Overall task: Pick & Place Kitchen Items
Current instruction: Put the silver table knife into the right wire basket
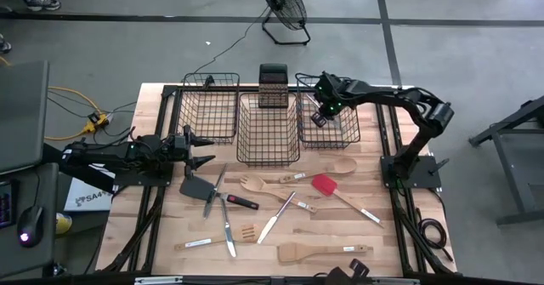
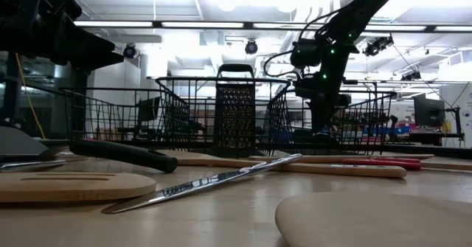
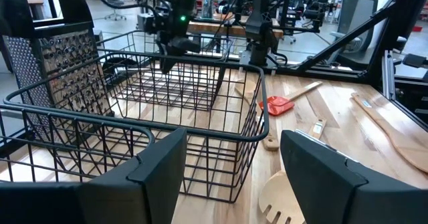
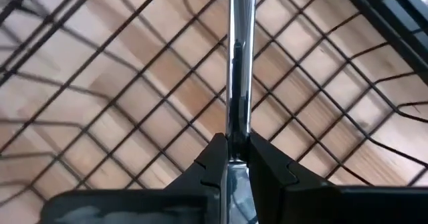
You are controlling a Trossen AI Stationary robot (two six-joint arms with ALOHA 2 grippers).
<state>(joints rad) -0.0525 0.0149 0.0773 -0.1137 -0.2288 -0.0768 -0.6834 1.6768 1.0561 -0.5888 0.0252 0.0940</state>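
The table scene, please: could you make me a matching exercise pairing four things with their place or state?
Things:
1. right gripper
2. left gripper
3. red spatula
4. grater

Places or states:
A. lying on the table in front of the right basket
B. open, at the table's left side, holding nothing
C. standing behind the middle basket
D. shut on a metal utensil over the right basket

Pairs: 1-D, 2-B, 3-A, 4-C
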